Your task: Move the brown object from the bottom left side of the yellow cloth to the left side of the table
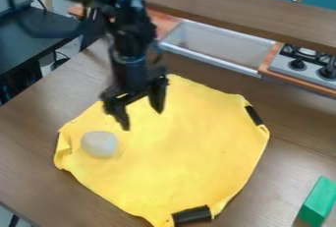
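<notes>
Claw point(142, 120) spread, empty, over the yellow cloth point(190, 152), presumably to straddle the pale lump point(98, 144), likely the target though not brown, which rests unheld at the cloth's left, supported by the cloth beneath.

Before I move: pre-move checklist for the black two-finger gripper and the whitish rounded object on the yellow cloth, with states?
1. Black two-finger gripper open: ok.
2. Gripper over whitish rounded object: not ok, it hangs up and to the right in the image.
3. Object brown, as tasked: not ok, looks whitish.
4. Yellow cloth flat beside object: not ok, folded at left edge.
5. Brown table's left side in view: ok.
6. Fingertips clear of cloth: cannot tell.
</notes>
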`<state>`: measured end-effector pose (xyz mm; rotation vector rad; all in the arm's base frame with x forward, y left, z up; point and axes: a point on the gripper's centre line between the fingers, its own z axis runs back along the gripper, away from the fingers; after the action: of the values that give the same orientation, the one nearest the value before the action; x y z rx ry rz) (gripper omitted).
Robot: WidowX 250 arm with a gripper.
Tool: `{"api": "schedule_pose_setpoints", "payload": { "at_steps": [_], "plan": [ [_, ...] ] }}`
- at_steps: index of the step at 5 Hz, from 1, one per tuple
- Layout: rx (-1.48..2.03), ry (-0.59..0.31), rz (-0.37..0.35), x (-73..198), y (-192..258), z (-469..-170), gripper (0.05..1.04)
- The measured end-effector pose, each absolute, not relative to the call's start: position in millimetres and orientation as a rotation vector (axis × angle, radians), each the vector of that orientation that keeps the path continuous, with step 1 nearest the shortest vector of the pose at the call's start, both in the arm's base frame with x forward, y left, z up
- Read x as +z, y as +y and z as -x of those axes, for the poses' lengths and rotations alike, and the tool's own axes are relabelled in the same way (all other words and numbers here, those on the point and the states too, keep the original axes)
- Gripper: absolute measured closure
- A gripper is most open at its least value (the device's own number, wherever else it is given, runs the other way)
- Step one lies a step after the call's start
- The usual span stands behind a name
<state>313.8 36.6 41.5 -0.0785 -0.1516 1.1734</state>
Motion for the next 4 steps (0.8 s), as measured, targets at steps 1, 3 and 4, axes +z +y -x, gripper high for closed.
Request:
{"api": "schedule_pose_setpoints", "payload": {
  "at_steps": [1, 3, 4],
  "plan": [
    [1.182, -0.139, 0.101, 32.8, 56.7, -297.8, 0.083],
    [1.313, -0.19, 0.135, 22.6, 70.6, -272.7, 0.083],
    [1.424, -0.211, 0.157, 24.0, 74.1, -268.8, 0.083]
  ]
}}
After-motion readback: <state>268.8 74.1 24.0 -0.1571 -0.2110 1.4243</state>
